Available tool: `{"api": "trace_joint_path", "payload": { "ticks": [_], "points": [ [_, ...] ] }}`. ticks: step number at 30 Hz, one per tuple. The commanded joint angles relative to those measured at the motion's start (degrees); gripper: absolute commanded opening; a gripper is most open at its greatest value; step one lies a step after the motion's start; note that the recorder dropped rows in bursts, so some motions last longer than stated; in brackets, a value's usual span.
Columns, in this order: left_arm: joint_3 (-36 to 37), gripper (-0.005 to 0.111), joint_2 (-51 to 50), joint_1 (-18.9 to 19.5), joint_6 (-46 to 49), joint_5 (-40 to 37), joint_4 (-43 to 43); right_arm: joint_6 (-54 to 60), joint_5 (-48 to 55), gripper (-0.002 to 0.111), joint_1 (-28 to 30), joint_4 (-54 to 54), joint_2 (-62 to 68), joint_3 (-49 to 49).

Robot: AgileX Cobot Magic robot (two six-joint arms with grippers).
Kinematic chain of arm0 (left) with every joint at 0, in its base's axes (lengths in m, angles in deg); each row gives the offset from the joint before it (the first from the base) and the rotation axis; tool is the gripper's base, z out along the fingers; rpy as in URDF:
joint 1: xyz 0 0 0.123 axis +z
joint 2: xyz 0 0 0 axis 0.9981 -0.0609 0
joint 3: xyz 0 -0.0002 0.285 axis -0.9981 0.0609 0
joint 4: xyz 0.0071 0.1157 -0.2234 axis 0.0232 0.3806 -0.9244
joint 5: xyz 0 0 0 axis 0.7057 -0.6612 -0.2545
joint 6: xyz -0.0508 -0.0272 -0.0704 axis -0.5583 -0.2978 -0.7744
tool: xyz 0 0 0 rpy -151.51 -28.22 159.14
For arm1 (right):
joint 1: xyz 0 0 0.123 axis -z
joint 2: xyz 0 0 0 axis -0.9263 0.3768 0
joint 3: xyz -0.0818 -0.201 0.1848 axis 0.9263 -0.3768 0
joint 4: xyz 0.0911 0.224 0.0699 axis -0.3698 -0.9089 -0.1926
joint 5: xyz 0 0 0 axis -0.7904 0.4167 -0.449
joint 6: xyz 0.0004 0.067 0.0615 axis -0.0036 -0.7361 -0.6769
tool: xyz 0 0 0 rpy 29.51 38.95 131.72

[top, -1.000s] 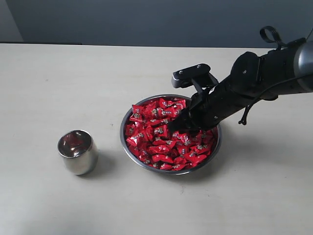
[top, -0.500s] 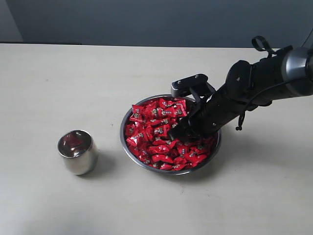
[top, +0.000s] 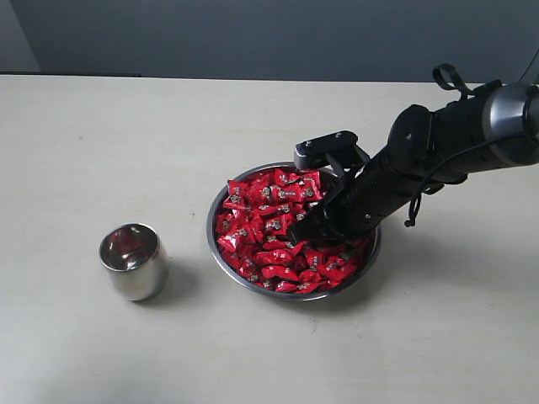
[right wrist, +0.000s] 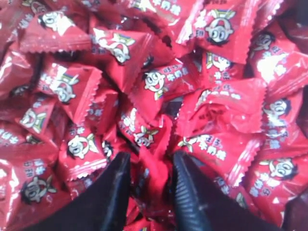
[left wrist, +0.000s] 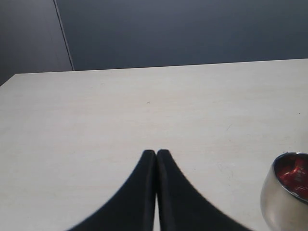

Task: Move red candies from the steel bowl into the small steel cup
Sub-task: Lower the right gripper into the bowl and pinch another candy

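I see my right tool (right wrist: 150, 160) dug into the steel bowl (top: 211, 241) at three o'clock of the small steel cup (top: 133, 263), pinching one glossy, saw-edged wrapper among the red candies (top: 261, 223) — left tool (left wrist: 156, 155) pressed together.

In the exterior view the right gripper (top: 305, 225) has its fingertips buried among the red candies (top: 261, 240), and its arm (top: 421, 160) covers the right rim of the steel bowl (top: 209, 229). The left wrist view's edge cuts off the small steel cup (left wrist: 285, 192). In the right wrist view, it is unclear whether the fingers (right wrist: 114, 192) pinch the candy between them.
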Motion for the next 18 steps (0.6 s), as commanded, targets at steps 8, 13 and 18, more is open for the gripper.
{"api": "trace_joint_path", "payload": {
  "ticks": [8, 13, 18],
  "points": [
    [0.22, 0.000, 0.26, 0.03, -0.06, 0.09, -0.13, -0.11, 0.75, -0.001, -0.18, 0.09, 0.03, -0.10],
    [0.22, 0.000, 0.26, 0.03, -0.06, 0.09, -0.13, -0.11, -0.19, -0.001, -0.18, 0.09, -1.82, -0.10],
    [0.22, 0.000, 0.26, 0.03, -0.06, 0.09, -0.13, -0.11, -0.81, -0.001, -0.18, 0.33, -4.25, -0.10]
  ]
}}
